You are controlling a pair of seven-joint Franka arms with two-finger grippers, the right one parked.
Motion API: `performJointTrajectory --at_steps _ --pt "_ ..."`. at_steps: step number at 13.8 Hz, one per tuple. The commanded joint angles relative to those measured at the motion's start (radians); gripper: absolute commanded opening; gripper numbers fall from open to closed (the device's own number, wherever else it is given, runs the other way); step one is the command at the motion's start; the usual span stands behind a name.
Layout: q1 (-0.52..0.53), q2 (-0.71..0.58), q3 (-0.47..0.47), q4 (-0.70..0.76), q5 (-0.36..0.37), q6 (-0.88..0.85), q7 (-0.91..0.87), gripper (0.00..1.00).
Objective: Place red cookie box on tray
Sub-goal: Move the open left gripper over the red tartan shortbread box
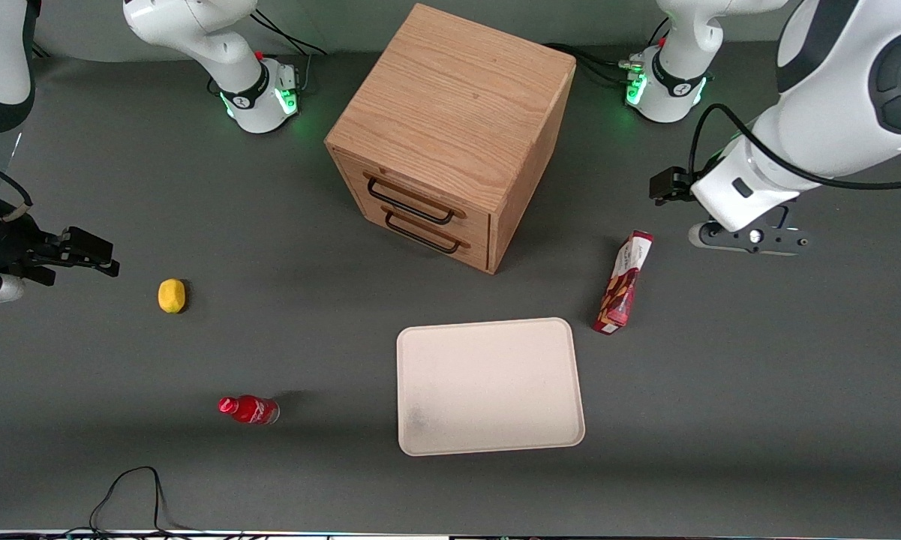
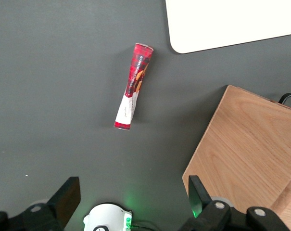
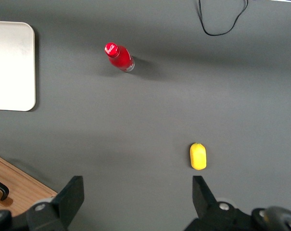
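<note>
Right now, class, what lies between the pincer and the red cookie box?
Only bare table in the left wrist view, between the open pincer and red cookie box.

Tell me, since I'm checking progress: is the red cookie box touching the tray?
Apart. Both views show bare table between the red cookie box and the tray; the open gripper hangs above it.

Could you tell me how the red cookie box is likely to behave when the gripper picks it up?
The red cookie box is a thin carton, so probably light and crushable. Lying flat, it shouldn't roll. Gripped near one end, it may swing. The gripper hangs open above it.
</note>
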Motion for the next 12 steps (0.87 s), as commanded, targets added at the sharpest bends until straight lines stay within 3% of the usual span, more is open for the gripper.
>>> performJointTrajectory --at_steps 1,7,12 --pt "-0.012 0.023 0.004 0.045 -0.008 -0.017 -0.001 1.0" --pt "0.006 0.014 0.006 0.013 -0.006 0.023 0.064 0.99" --pt "0.013 -0.032 0.013 -0.226 -0.002 0.24 0.155 1.0"
